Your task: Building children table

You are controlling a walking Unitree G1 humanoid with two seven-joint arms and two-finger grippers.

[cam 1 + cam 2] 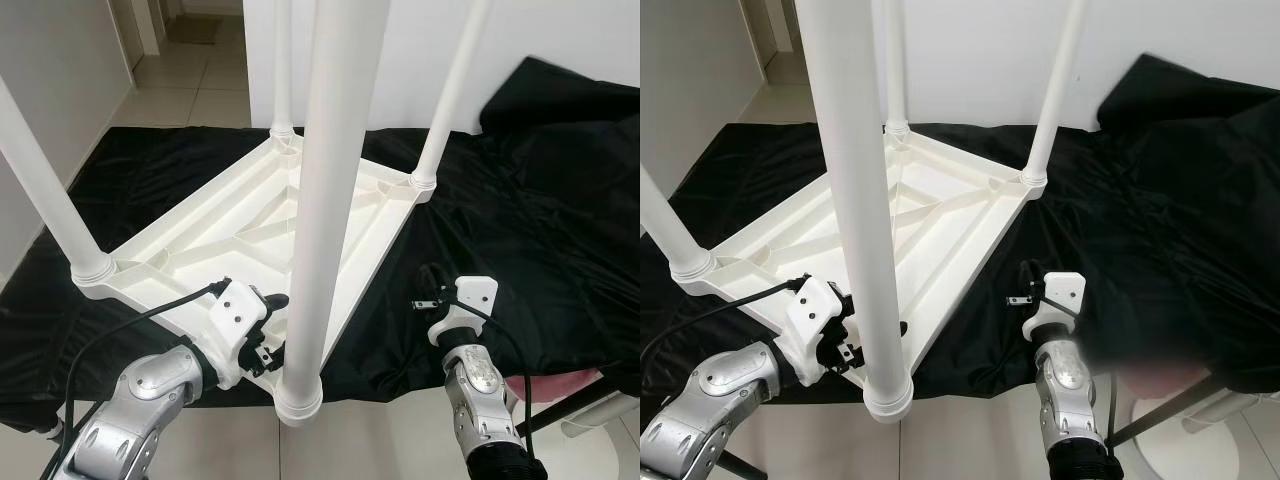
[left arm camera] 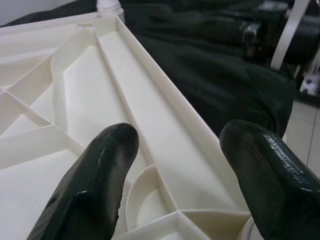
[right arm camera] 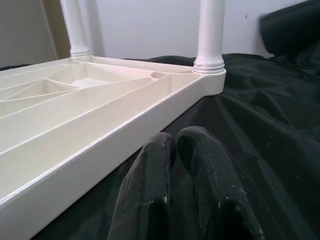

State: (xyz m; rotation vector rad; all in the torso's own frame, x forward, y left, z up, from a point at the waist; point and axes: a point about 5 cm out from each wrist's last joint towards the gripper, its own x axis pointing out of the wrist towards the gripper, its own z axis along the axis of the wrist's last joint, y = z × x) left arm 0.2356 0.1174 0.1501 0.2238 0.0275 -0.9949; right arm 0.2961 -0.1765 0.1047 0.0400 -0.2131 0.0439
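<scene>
Looking at this, the white plastic children's table (image 1: 250, 240) is flipped upside down on a black cloth (image 1: 520, 210) spread over a table top (image 1: 190, 90), with one table and four white legs (image 1: 325, 200) standing up from its corners, all four seated in their sockets as far as I can see. The left gripper (image 1: 268, 330) sits right by the base of the nearest leg at the front corner, jaws spread wide and holding nothing, hovering over the ribbed underside. The right gripper (image 1: 432, 292) hovers low over the cloth just beside the table's long edge, jaws pressed together and empty. If the step is seating that near leg, I'd close the left jaws around the leg low down near its collar, and keep the right one bracing the frame edge so the thing doesn't slide on that slippery cloth. Check each collar sits flush.
</scene>
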